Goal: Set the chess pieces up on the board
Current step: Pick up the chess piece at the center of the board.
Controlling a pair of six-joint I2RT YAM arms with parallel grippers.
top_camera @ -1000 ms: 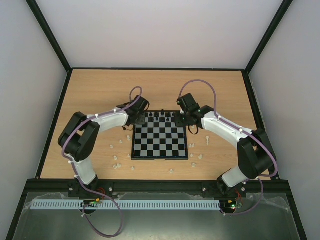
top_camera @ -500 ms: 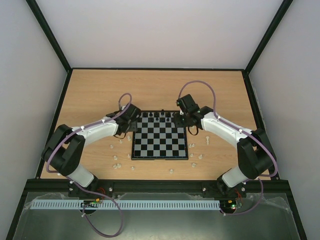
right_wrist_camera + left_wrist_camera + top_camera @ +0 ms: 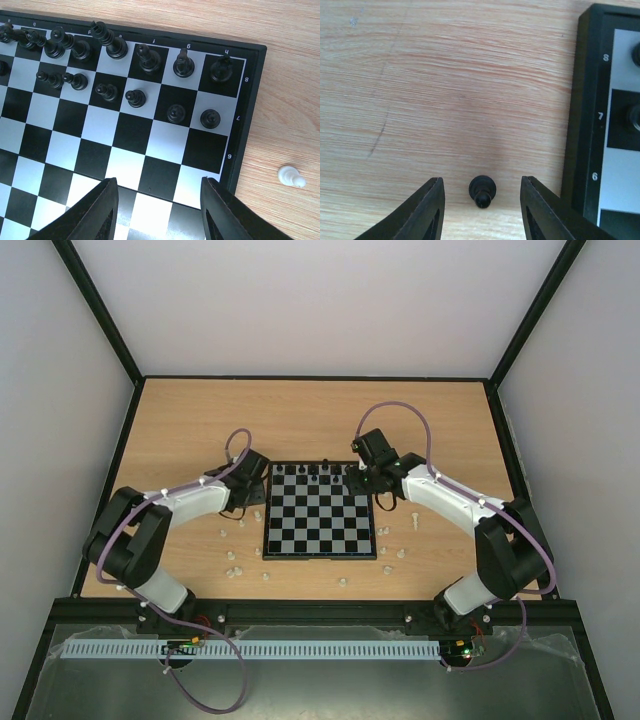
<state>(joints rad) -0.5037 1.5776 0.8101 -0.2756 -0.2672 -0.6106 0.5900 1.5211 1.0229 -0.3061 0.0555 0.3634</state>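
This is a robot test cell in a lab. Plain white walls (image 3: 320,300) and black frame struts (image 3: 100,315) box in a wooden table (image 3: 200,420). At the bottom of the frame, a left arm (image 3: 190,498) and a right arm (image 3: 445,495) are bolted behind a slotted cable duct (image 3: 260,649).

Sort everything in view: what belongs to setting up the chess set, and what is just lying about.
Job: board, black pieces on it, loose black piece, scattered white pieces.
Just there: wooden table, purple cables, white rail.
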